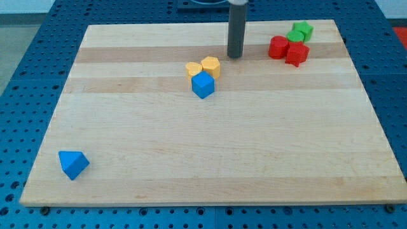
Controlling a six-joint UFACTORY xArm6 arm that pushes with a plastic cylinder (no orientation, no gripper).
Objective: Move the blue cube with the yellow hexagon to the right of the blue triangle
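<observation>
The blue cube [203, 84] sits near the board's top middle. The yellow hexagon [211, 67] touches it just above and to the right. Another yellow block [194, 69], shape unclear, lies against the hexagon's left side. The blue triangle [73, 164] lies far off at the view's bottom left. My tip [235, 56] rests on the board above and to the right of the yellow hexagon, a short gap away, touching no block.
Two red blocks [278, 47] [296, 54] and two green blocks [301, 30] [295, 37] cluster at the view's top right. The wooden board [210, 152] lies on a blue perforated table [25, 76].
</observation>
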